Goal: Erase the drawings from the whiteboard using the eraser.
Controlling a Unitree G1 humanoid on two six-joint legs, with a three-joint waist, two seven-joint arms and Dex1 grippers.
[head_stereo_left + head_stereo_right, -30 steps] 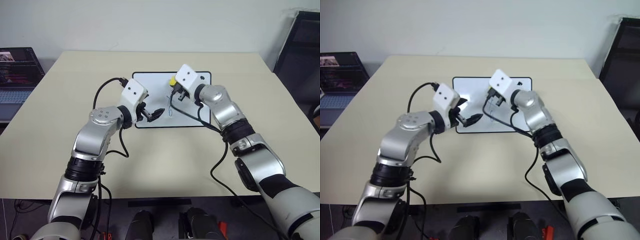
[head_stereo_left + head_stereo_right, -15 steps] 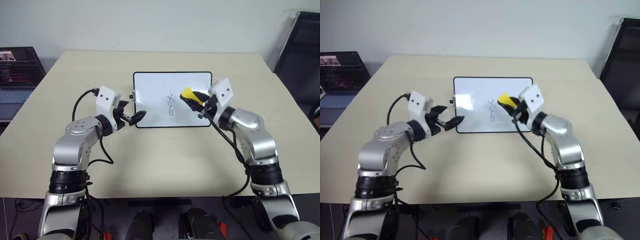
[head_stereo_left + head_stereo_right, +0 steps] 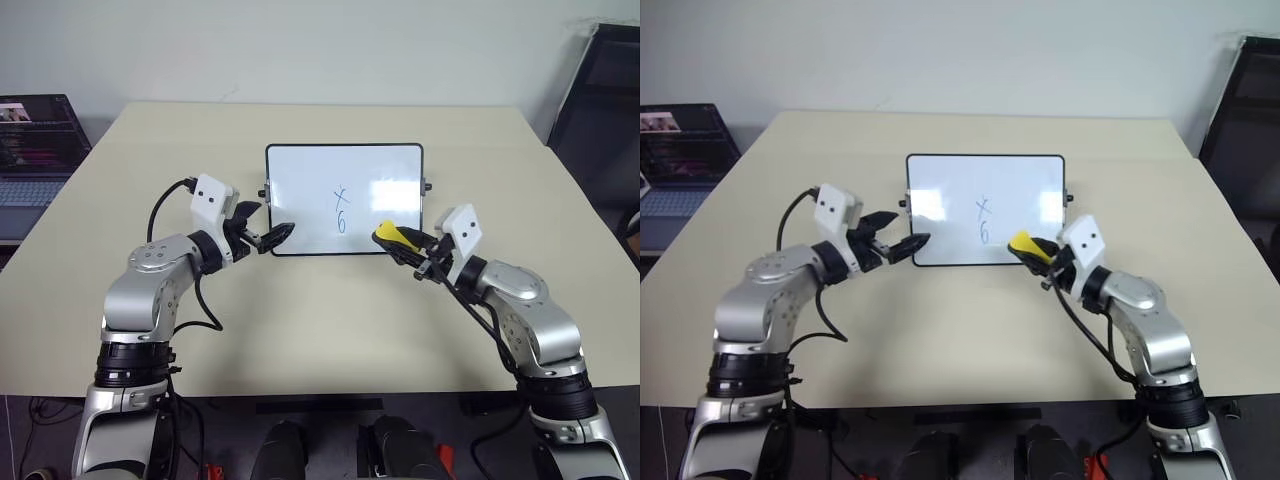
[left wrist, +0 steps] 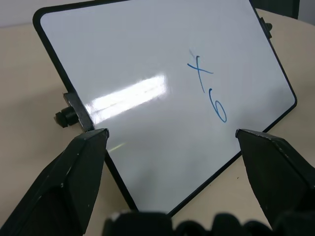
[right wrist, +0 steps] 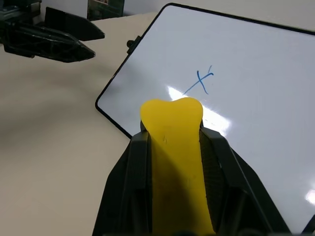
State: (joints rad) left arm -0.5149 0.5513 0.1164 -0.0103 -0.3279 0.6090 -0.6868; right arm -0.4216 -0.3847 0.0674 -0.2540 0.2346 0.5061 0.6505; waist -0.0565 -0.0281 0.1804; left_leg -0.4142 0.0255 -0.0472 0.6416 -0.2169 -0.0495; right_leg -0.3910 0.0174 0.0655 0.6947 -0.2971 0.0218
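One rectangular whiteboard [image 3: 344, 199] with a thin black frame and rounded corners is lying flat on the smooth beige table [image 3: 300, 320]. Two blue drawings [image 3: 341, 210], an "x" above a "6", are showing on its glossy surface. The right pincer [image 3: 408, 243] is clenching one yellow eraser [image 3: 388, 233] at the board's near edge. The left pincer [image 3: 262, 234] is standing released beside the board's left edge.

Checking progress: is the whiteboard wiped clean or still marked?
Still marked: a blue "x" and "6" remain mid-whiteboard.
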